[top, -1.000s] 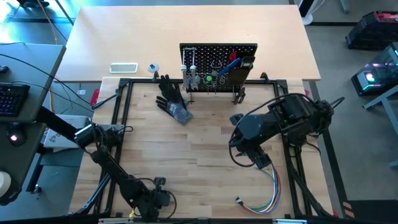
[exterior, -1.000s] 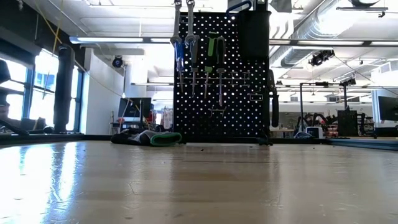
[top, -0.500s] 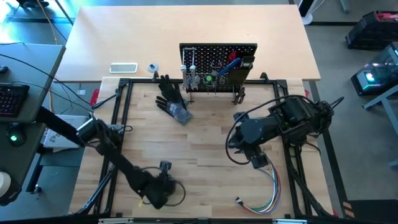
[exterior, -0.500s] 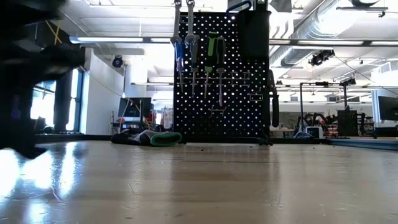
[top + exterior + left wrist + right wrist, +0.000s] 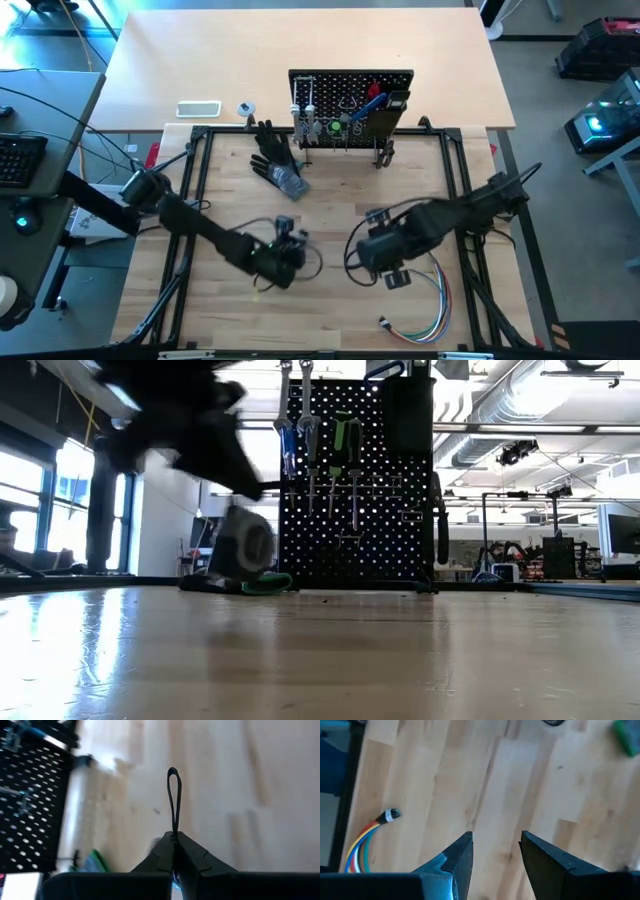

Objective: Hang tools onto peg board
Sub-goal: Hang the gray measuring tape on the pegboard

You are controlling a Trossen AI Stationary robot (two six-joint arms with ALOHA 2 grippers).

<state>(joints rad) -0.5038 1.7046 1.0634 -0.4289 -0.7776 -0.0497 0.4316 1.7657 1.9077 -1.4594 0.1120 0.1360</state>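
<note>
Our left gripper [image 5: 290, 243] has swung from the tabletop's near edge toward its middle, fingers pressed together; our right gripper [image 5: 372, 250] hangs beside it, fingers apart. The tools [image 5: 335, 125] hang on the peg board [image 5: 350, 82] at the far edge.

The peg board [image 5: 360, 485] is seen standing upright at the far edge of the counter [image 5: 320, 655], its black perforated face turned toward the camera. Several tools [image 5: 320, 450] are hung from its upper rows (two silver wrenches, a blue-handled piece and green-and-black handles can be made out), and a black box bin [image 5: 408, 415] is fixed at its upper corner. A dark, blurred robot arm [image 5: 175, 420] is seen coming in from above, in front of the board's side; its fingers cannot be made out. A glove [image 5: 240, 582] is seen lying on the counter at the board's foot.
</note>
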